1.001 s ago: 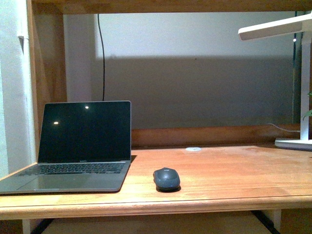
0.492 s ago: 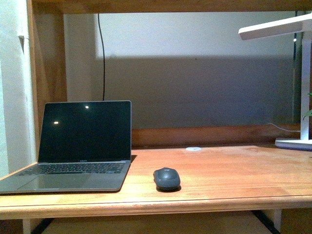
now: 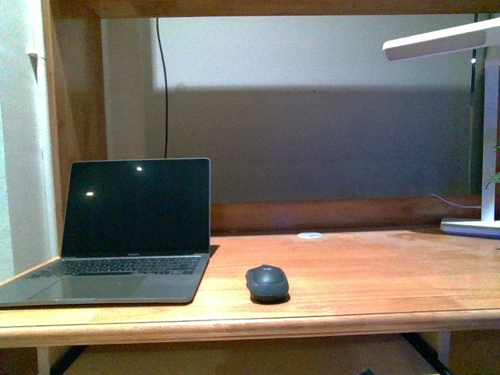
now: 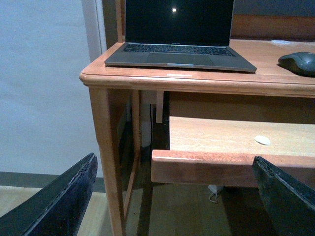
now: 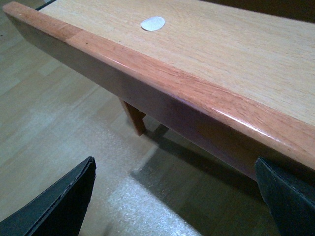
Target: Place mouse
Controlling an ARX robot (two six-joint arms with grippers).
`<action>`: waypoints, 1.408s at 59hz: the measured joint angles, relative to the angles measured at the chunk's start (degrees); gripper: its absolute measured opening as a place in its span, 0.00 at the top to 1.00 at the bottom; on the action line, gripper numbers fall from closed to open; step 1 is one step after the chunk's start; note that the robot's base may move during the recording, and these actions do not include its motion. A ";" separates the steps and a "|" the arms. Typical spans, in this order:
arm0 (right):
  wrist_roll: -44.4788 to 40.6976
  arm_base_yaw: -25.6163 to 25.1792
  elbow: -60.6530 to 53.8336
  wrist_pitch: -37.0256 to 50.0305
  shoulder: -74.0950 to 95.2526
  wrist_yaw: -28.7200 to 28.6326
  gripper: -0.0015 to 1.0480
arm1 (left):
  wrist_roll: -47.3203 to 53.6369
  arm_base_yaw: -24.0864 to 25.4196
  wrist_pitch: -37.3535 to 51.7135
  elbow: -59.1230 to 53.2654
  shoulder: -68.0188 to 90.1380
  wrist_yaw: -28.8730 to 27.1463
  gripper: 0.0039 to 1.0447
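Observation:
The dark grey mouse (image 3: pixel 267 283) lies on the wooden desk (image 3: pixel 359 281), near its front edge and just right of the open laptop (image 3: pixel 129 234). The left wrist view shows the mouse (image 4: pixel 299 63) up on the desktop, far above and beyond my left gripper (image 4: pixel 173 162). That gripper is open and empty, low in front of a pull-out shelf (image 4: pixel 221 167) under the desk. My right gripper (image 5: pixel 174 164) is also open and empty, hanging over the floor just below the front edge of the same shelf (image 5: pixel 197 93). Only a small dark gripper tip shows in the front view, at the bottom edge.
A small white disc (image 3: pixel 309 235) lies at the back of the desk. Another white disc (image 5: pixel 152 23) lies on the pull-out shelf. A white lamp (image 3: pixel 441 43) stands at the right, with its base (image 3: pixel 471 227) on the desk. The desk leg (image 4: pixel 106 162) is close to my left gripper.
The front view has shifted slightly, so the desk things sit a touch higher in the picture. The mouse and laptop keep their places on the desk.

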 joint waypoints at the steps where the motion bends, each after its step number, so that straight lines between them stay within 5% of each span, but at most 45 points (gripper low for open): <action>1: 0.00 0.02 0.61 -0.04 0.50 0.48 0.07 | 0.00 0.00 0.00 0.00 0.00 0.00 0.07; 48: 1.51 0.94 30.88 -9.44 20.15 15.76 0.07 | 0.00 0.00 0.00 0.00 0.00 0.00 0.07; 83: 4.13 2.27 36.92 -11.56 24.09 16.79 0.07 | 0.00 0.00 0.00 0.00 0.00 0.00 0.07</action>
